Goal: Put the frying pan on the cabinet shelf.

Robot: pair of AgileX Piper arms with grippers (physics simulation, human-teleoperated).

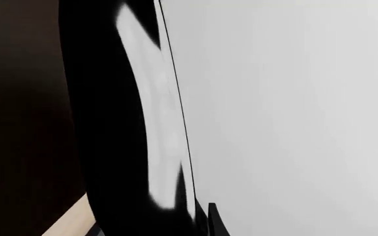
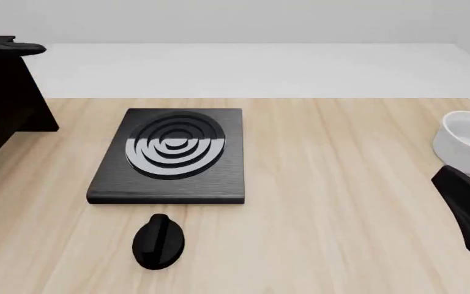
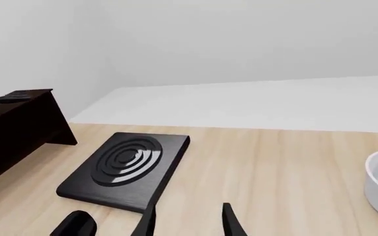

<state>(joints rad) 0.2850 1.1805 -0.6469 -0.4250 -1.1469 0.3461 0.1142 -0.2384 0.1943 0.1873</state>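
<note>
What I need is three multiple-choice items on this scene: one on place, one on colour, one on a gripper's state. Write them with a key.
1. Where is the black knob? A) on the table, just nearer the camera than the stove plate; B) on the stove plate; C) in the bowl.
2. The bowl is: A) red; B) white; C) green.
3. The right gripper is: A) shut on the knob; B) shut on the bowl; C) open, holding nothing.
Key: 1 A, the knob lies on wood before the plate; 2 B, it renders white; 3 C, its fingers stand apart with only table between.
</note>
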